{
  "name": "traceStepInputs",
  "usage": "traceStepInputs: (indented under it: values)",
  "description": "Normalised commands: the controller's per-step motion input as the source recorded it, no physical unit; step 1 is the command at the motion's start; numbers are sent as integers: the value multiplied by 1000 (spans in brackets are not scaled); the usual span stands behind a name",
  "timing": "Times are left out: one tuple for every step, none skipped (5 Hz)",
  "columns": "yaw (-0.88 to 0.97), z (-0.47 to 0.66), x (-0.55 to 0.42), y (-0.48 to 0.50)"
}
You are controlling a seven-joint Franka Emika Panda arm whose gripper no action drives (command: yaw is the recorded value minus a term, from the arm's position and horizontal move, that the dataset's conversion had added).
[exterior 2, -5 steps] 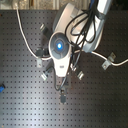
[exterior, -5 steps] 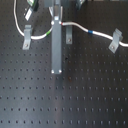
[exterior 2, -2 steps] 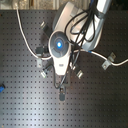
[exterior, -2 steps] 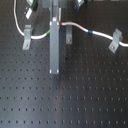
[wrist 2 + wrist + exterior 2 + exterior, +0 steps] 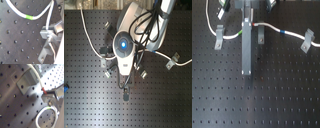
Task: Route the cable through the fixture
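Observation:
The white cable [image 5: 269,27] runs across the board's far side, with a red mark [image 5: 253,23] and a blue band [image 5: 282,31]. It passes the left clip [image 5: 218,38] and the right clip [image 5: 308,41]. The middle fixture [image 5: 260,34] stands just below the cable; I cannot tell whether they touch. In the first wrist view my gripper [image 5: 48,96] is shut on the cable [image 5: 37,79] just past the red mark [image 5: 43,89], beside a grey fixture [image 5: 26,80]. The second wrist view shows the gripper [image 5: 49,33] clamping the cable [image 5: 48,17], which has a green band [image 5: 29,17].
A long grey upright bar [image 5: 247,47] stands in front of the cable in the first exterior view. In the second exterior view the arm [image 5: 126,47] covers the gripper; a clip [image 5: 171,62] holds the cable on the second exterior view's right. Black perforated board [image 5: 282,95] all round.
The grey bar and the held cable shifted slightly toward the first exterior view's left a second ago, then stayed put. The grip is unchanged.

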Motion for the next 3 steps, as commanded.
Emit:
traceStepInputs:
  values:
    - [0,748,9,180]
    - [0,748,10,109]
    - [-66,729,4,-17]
